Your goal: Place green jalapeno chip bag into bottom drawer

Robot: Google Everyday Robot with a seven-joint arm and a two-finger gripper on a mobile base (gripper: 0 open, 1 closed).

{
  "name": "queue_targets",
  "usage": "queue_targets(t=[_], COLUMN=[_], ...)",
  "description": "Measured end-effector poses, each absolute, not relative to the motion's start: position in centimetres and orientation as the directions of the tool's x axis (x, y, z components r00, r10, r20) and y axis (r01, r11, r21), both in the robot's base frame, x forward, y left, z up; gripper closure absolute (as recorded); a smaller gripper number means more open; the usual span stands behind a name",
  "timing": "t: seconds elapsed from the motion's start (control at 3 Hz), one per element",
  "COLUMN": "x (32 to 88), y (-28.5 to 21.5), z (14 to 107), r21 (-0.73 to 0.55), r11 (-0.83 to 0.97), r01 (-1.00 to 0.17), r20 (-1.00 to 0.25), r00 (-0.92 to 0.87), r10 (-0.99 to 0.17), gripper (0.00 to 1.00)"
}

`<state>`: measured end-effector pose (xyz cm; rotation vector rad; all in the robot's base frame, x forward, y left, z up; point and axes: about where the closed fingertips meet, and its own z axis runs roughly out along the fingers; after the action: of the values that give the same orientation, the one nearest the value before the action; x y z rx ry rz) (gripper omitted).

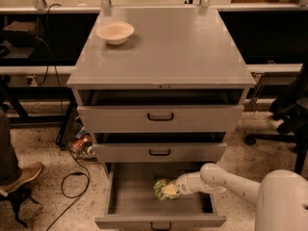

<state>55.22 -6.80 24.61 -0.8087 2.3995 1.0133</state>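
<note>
The green jalapeno chip bag (162, 188) is inside the pulled-out bottom drawer (130, 196), low over its grey floor at the middle right. My gripper (172, 188) reaches in from the right on a white arm and is opening at the bag's right side. The bag's green edge and orange-yellow picture show to the left of the gripper. I cannot tell whether the bag touches the drawer floor.
A beige bowl (115, 32) sits on the cabinet top at the back left. The top drawer (160, 117) and middle drawer (159, 152) are slightly out. A person's shoe (19, 176) and cables (72, 177) are on the floor at left. A chair base (274, 136) stands at right.
</note>
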Motion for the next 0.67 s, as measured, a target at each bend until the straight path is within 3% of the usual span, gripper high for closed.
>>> queue_targets(t=[0.33,0.67], x=[55.4,55.3], y=[-6.7,-8.1], z=[24.4,24.9], r21=[0.519,0.538], r11=[0.553,0.542], r01=[-0.651,-0.645], r20=[-0.57,-0.567], r00=[-0.746,-0.753], r10=[-0.343,-0.334], gripper=[0.05,0.0])
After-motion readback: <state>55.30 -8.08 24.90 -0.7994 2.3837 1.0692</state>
